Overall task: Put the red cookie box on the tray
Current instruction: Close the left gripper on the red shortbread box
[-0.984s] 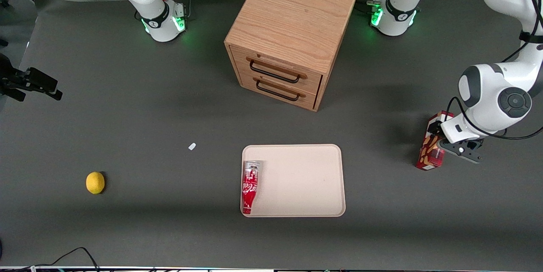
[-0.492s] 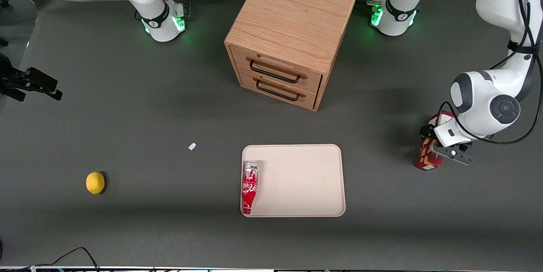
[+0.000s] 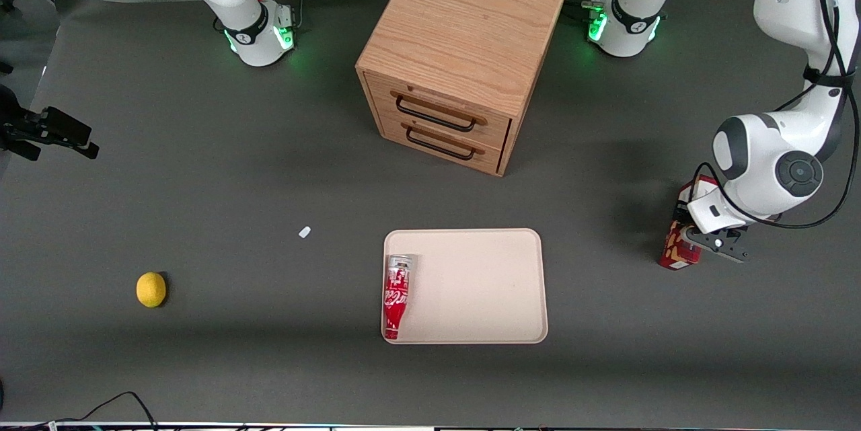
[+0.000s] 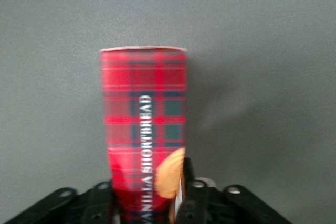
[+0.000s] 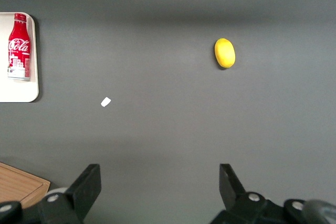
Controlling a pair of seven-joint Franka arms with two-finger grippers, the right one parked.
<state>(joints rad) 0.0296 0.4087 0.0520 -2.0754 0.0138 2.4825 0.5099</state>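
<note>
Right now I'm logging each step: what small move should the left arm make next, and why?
Probably lift: the gripper appears shut on the red cookie box, which stands on the table toward the working arm's end, apart from the tray.

Red cookie box (image 3: 675, 249) apart from tray (image 3: 484, 283)

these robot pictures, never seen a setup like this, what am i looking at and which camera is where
Two white robot arms stand at a dark table. One picture looks down from the front; the other two come from cameras on each arm's wrist. The working arm's gripper is at its end of the table, its fingers either side of the red cookie box, which is to go on the tray. A Coca-Cola bottle already lies on the tray. A wooden two-drawer cabinet, a lemon and a small white scrap also sit on the table.
</note>
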